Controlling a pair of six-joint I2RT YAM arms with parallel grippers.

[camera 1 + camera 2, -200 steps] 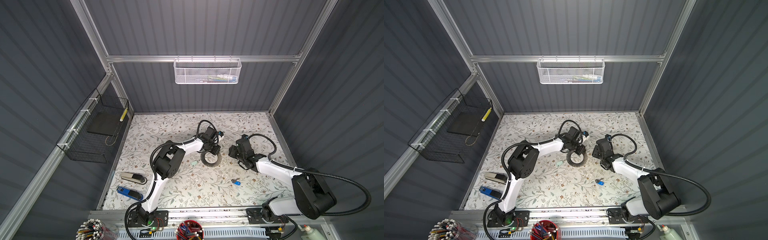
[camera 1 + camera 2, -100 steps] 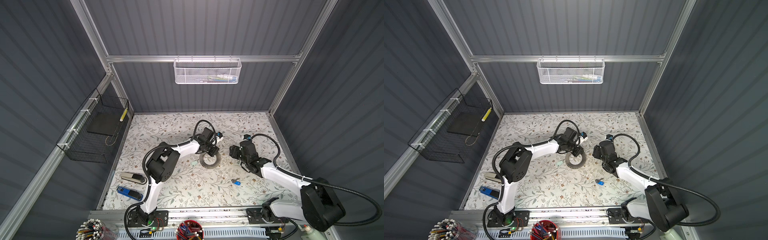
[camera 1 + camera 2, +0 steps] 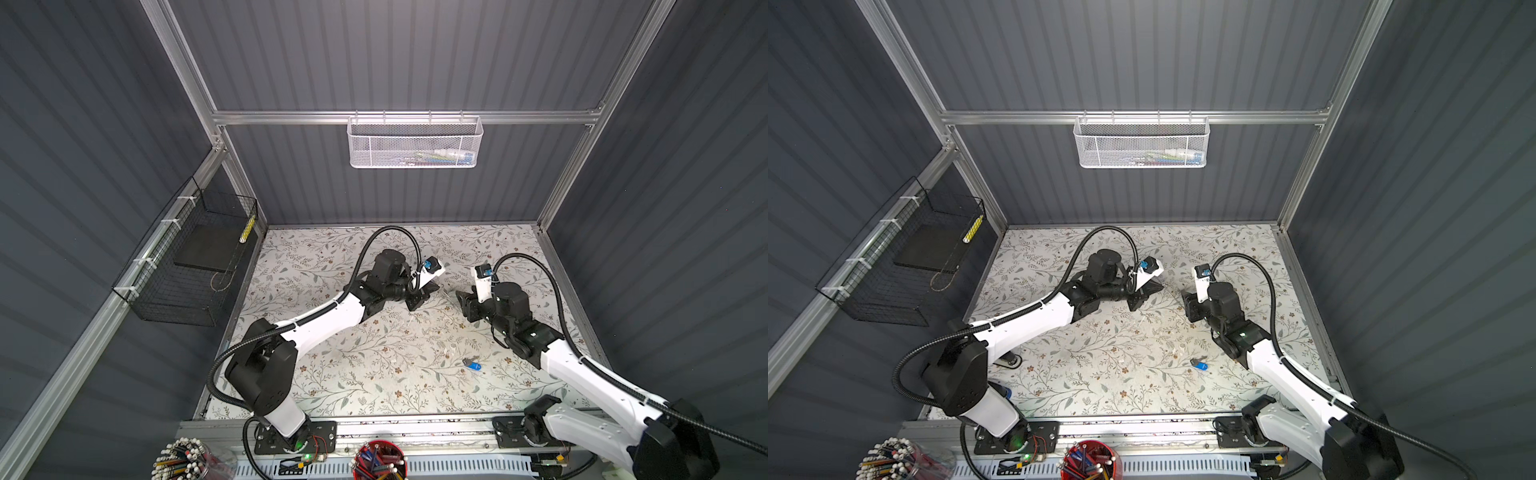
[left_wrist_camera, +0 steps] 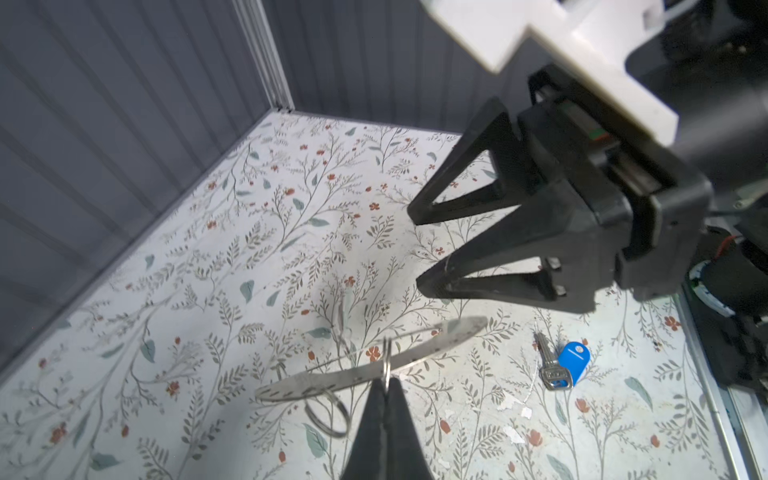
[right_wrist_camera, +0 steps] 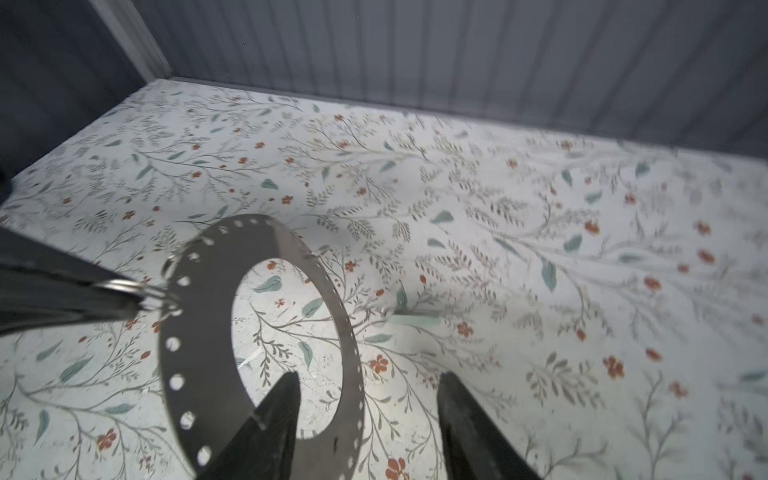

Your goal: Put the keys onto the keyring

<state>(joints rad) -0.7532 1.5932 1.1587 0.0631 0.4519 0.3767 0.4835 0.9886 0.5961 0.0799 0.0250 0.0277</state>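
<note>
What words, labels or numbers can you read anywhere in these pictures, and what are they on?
No text is readable in any view.
The blue-tagged key: marks on its metal head, too blurred to read.
The white mesh basket: printed items inside, too small to read.

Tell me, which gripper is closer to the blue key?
Right. The right gripper hangs open just beyond the blue key. The left gripper, pinching the keyring, is farther away, past the right one.
</note>
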